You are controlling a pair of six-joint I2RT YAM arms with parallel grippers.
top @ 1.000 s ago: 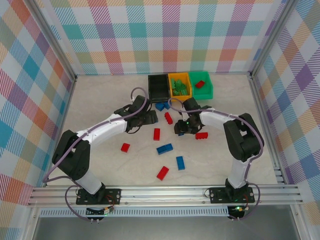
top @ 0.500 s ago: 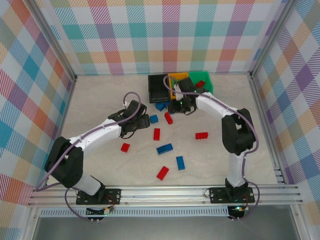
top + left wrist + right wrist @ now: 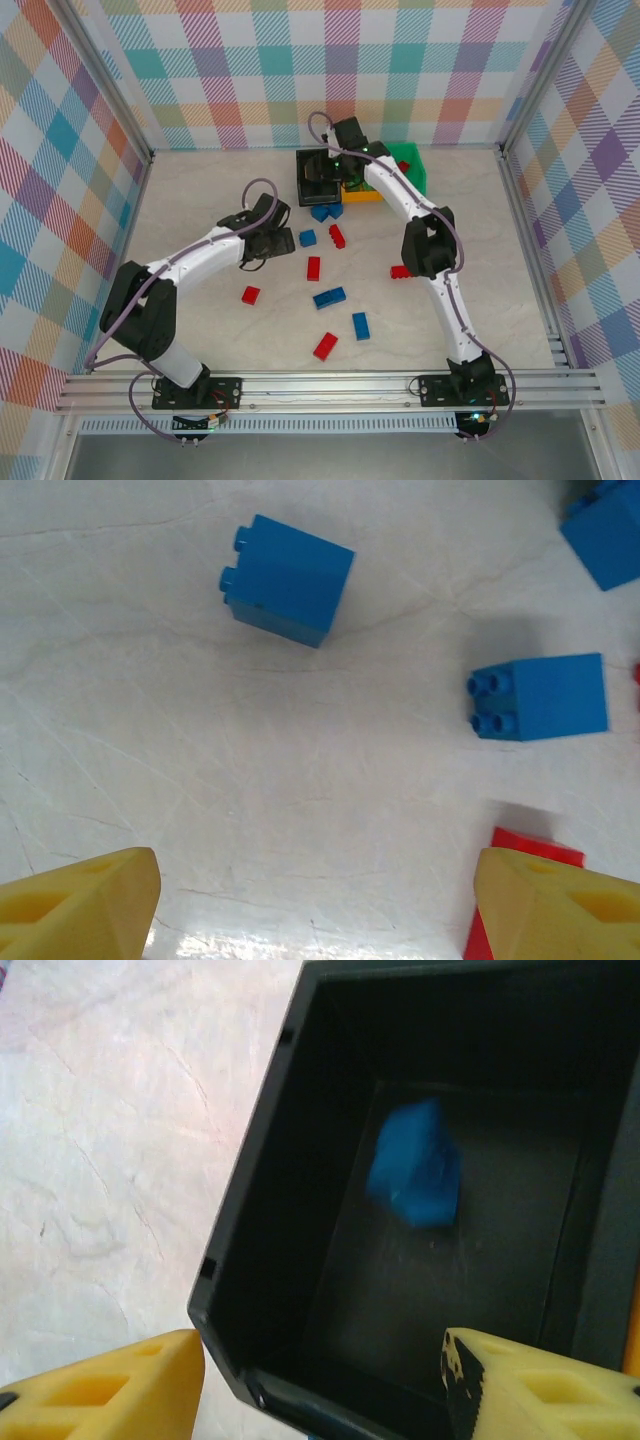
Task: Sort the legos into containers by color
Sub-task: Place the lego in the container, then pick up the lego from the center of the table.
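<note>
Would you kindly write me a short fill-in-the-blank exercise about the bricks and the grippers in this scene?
The right gripper hangs over a bin whose colour is ____.
The blurred brick seen inside that bin is ____.
The left gripper has its jaws ____, with bare table between them.
The half-hidden brick at one of its fingers is ____.
Missing words: black; blue; open; red.
</note>
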